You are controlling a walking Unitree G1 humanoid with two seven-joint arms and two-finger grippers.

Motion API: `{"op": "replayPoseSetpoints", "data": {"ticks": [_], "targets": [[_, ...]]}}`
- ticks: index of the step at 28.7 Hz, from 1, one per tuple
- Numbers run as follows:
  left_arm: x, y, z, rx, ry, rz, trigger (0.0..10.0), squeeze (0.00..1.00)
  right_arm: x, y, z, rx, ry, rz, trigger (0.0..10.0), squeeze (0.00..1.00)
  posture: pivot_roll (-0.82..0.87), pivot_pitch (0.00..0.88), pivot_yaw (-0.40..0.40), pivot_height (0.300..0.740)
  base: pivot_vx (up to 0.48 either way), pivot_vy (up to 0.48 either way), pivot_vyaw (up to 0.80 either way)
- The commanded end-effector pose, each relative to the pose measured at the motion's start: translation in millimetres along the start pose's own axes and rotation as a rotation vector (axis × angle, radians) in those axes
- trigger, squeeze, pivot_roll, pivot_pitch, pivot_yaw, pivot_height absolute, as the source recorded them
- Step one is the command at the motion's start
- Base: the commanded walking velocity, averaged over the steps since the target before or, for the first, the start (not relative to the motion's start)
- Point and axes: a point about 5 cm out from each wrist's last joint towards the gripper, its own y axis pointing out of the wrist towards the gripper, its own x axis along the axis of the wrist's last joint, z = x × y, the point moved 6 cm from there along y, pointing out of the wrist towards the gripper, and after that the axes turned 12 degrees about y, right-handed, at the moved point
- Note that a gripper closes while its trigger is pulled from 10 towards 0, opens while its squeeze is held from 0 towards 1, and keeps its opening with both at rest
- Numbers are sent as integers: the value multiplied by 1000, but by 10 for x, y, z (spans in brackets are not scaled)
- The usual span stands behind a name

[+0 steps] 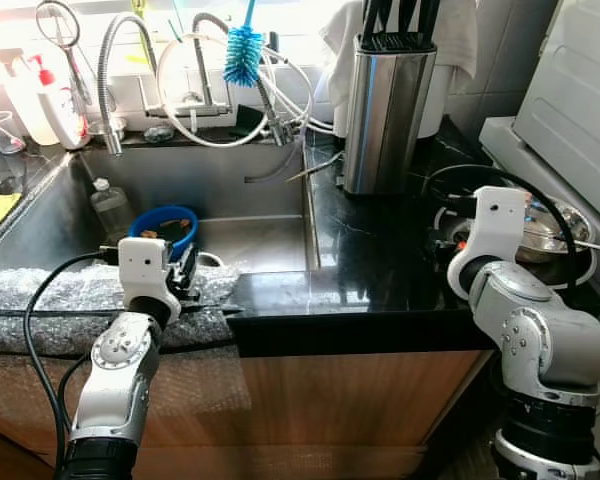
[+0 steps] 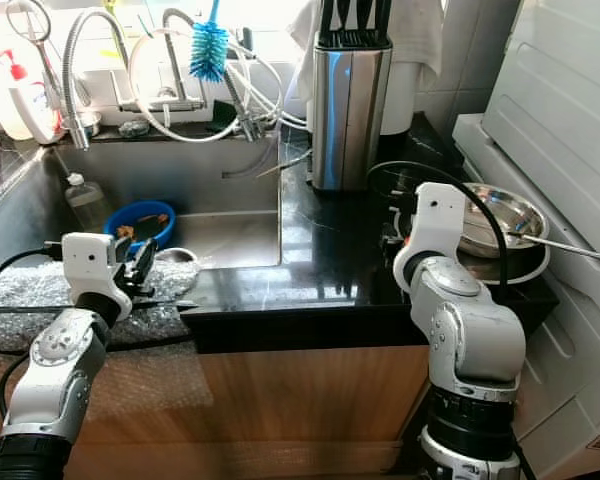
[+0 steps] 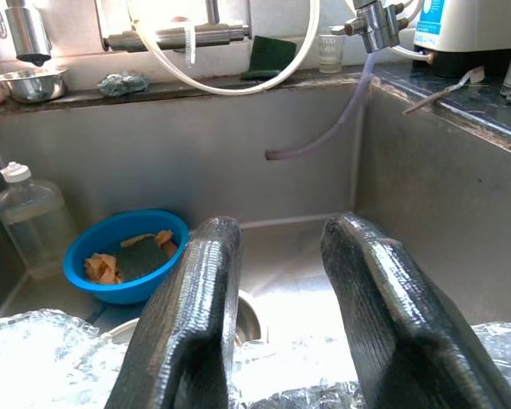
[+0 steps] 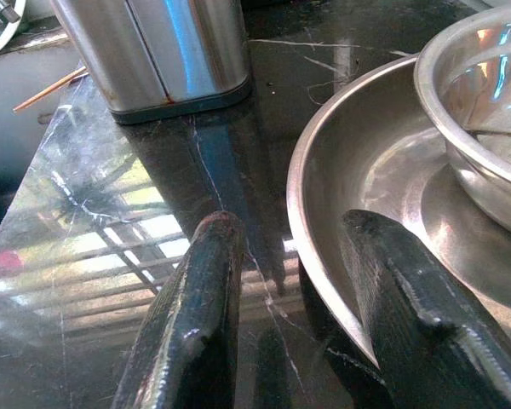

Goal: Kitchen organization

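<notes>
Parted fingers [image 4: 387, 290] straddle the steel plate's [image 4: 358, 170] rim (bowl [image 4: 485, 111] inside).

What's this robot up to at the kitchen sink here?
It stands at a black counter beside a steel sink, holding nothing. Its right gripper is open, one finger outside and one inside the rim of a wide steel dish with a smaller steel bowl in it, near a knife block. The left gripper is open over the sink's front edge, covered in bubble wrap, facing a blue bowl of scraps and a clear bottle.
</notes>
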Motion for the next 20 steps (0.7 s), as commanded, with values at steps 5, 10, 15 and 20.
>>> {"op": "replayPoseSetpoints", "data": {"ticks": [5, 10, 15, 20], "targets": [[-64, 3, -38, -24, 16, 38, 10000, 0, -10, 17, 109, 34, 22, 24, 10000, 0, -58, 0, 20, 740, 0, 0, 0], [-62, 13, -28, -23, 18, 40, 10000, 0, -1, 28, 128, 35, 29, 24, 10000, 0, -58, 0, 21, 740, 0, 0, 0], [-79, 8, -30, -25, 21, 47, 10000, 0, -35, 50, 92, 15, 43, 38, 10000, 0, -56, 0, 21, 740, 0, 0, 0], [-70, 17, -41, -25, 19, 46, 10000, 0, -95, 60, 116, 21, 38, 61, 10000, 0, -54, 0, 21, 740, 0, 0, 0]]}}
